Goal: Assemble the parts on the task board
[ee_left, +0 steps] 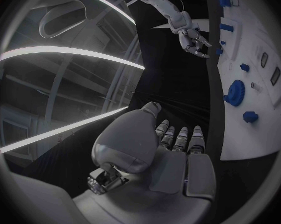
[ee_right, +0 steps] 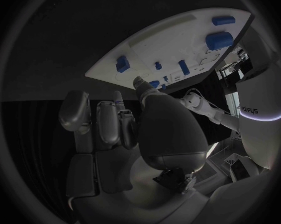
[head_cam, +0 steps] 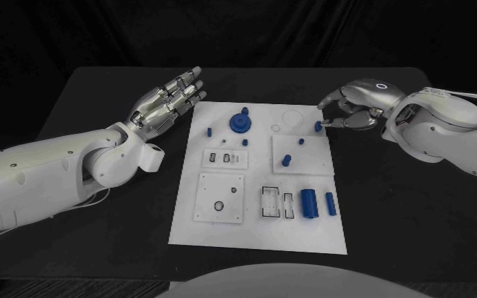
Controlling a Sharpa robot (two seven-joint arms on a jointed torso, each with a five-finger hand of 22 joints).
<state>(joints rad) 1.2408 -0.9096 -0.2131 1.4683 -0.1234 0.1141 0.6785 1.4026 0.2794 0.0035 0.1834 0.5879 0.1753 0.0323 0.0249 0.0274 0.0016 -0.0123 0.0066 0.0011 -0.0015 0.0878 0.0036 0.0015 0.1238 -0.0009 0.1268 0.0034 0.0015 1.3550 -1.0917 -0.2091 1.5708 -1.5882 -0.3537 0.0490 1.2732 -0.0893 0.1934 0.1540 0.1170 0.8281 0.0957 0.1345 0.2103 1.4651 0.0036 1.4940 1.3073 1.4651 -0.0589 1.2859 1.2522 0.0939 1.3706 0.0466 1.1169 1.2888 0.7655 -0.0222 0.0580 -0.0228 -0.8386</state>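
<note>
Right silver hand [head_cam: 350, 110] reaches for a small blue peg [head_cam: 318, 125] at the white task board's [head_cam: 260, 236] far right edge. Two blue cylinders [head_cam: 309, 203] lie loose near the board's front; I judge assembly barely begun. Left silver hand [head_cam: 169, 103] hovers open beside the board.

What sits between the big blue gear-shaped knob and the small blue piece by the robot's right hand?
In the head view, between the blue gear-shaped knob and the small blue piece lies bare white board with a faint round outline.
</note>
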